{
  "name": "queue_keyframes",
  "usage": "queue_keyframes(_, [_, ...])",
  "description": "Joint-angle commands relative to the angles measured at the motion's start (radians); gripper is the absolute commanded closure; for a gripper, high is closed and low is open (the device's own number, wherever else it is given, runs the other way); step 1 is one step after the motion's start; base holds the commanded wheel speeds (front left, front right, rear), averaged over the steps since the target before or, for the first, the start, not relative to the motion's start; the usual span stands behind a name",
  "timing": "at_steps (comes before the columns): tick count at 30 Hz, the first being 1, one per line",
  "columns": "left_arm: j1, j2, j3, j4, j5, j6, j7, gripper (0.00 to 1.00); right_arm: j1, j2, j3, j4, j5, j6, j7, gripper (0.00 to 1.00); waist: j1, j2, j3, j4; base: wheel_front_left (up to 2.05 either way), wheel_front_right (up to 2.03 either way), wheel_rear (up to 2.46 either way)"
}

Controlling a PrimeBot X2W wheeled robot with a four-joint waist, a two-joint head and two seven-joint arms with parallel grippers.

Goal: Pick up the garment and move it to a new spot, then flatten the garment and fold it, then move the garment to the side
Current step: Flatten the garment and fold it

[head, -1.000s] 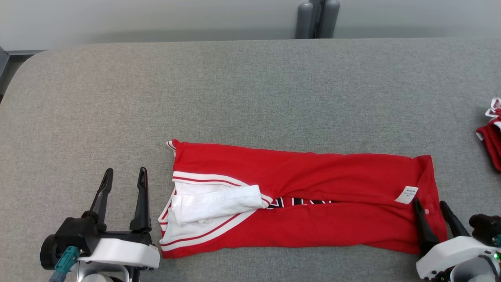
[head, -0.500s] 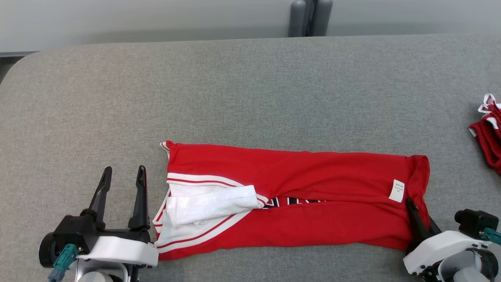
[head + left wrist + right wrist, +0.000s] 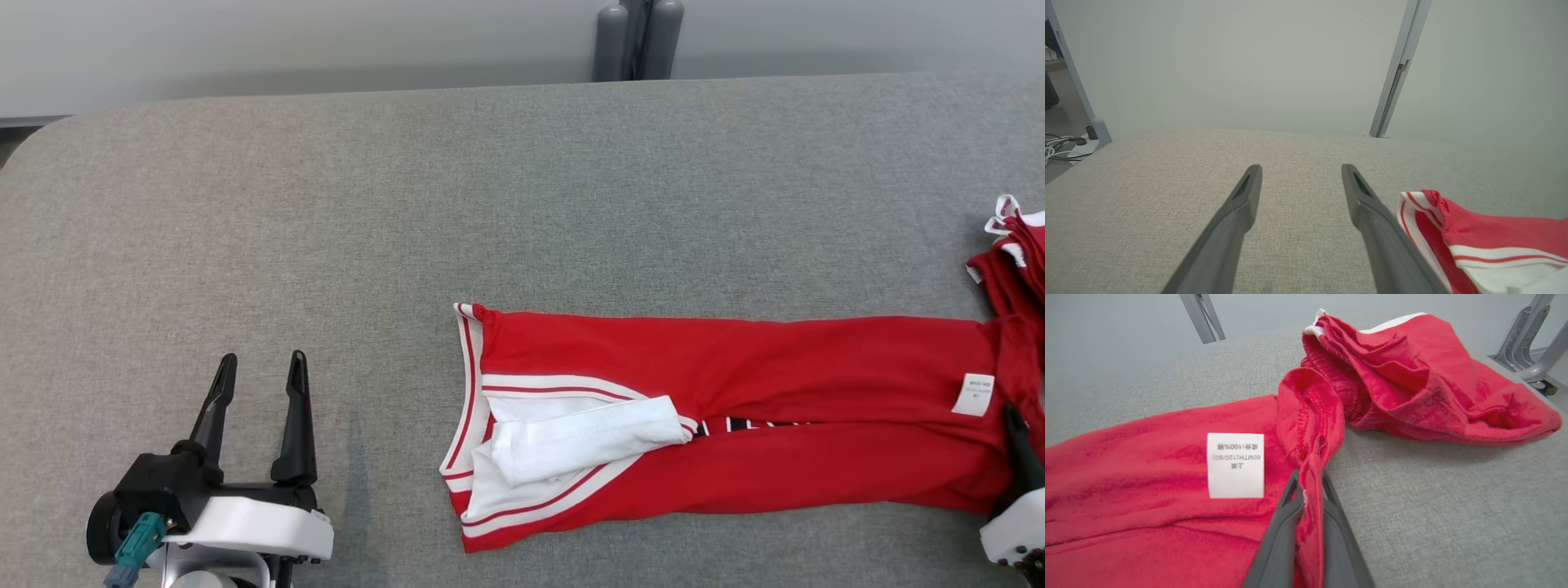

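The red garment (image 3: 775, 384) lies near and right of centre on the grey worktop (image 3: 326, 204). The right tool (image 3: 1308, 482) pinches its right hem; the left tool (image 3: 263, 361) stands spread, well left

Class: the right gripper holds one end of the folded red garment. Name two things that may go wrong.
The right gripper pinches only a thin hem of the folded red garment with white trim; pulling may undo the fold. A crumpled red garment lies beside that end and may snag.
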Motion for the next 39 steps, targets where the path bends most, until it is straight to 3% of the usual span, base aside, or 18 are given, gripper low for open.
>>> queue_keyframes(1, [0.002, 0.002, 0.005, 0.001, 0.005, -0.005, -0.004, 0.00, 0.006, 0.002, 0.002, -0.007, -0.005, 0.000, -0.005, 1.00, 0.0000, -0.0001, -0.001, -0.002, 0.00, 0.00, 0.00])
queue_keyframes(5, [0.001, 0.002, 0.007, 0.004, 0.007, -0.006, -0.004, 0.00, -0.004, 0.005, 0.029, -0.070, -0.028, 0.000, -0.003, 1.00, 0.0000, -0.0001, -0.005, -0.010, 0.00, 0.00, 0.00])
queue_keyframes(11, [0.008, 0.001, 0.011, 0.008, 0.008, -0.008, -0.004, 0.00, -0.004, 0.041, 0.082, -0.282, -0.084, 0.000, 0.071, 1.00, 0.0000, -0.0001, -0.021, -0.022, 0.00, 0.00, 0.00])
queue_keyframes(17, [0.013, 0.000, 0.004, 0.013, 0.010, -0.014, -0.004, 0.00, 0.000, 0.129, 0.162, -0.513, -0.144, 0.000, 0.230, 1.00, 0.0000, -0.0001, -0.036, -0.023, 0.00, 0.00, 0.00])
queue_keyframes(21, [-0.003, -0.001, -0.006, 0.018, 0.013, -0.018, -0.004, 0.00, -0.018, 0.200, 0.260, -0.585, -0.147, 0.000, 0.300, 1.00, 0.0000, -0.0001, -0.038, -0.009, 0.00, 0.00, 0.00])
queue_keyframes(23, [-0.016, -0.002, -0.009, 0.022, 0.012, -0.021, -0.004, 0.00, -0.035, 0.261, 0.327, -0.576, -0.127, 0.000, 0.308, 1.00, 0.0000, -0.0001, -0.035, 0.005, 0.00, 0.00, 0.00])
queue_keyframes(28, [-0.026, -0.010, -0.015, 0.029, 0.013, -0.024, -0.004, 0.00, -0.089, 0.329, 0.436, -0.494, -0.079, 0.000, 0.277, 1.00, 0.0000, -0.0001, -0.025, 0.031, 0.00, 0.00, 0.00])
queue_keyframes(38, [-0.053, -0.031, -0.032, 0.042, 0.022, -0.038, -0.004, 0.00, -0.184, 0.349, 0.564, -0.313, 0.001, 0.000, 0.210, 1.00, 0.0000, -0.0001, -0.002, 0.072, 0.00, 0.00, 0.00])
queue_keyframes(39, [-0.056, -0.032, -0.031, 0.043, 0.023, -0.039, -0.004, 0.00, -0.194, 0.350, 0.573, -0.303, 0.011, 0.000, 0.200, 0.76, 0.0000, -0.0001, 0.000, 0.073, 0.00, 0.00, 0.00])
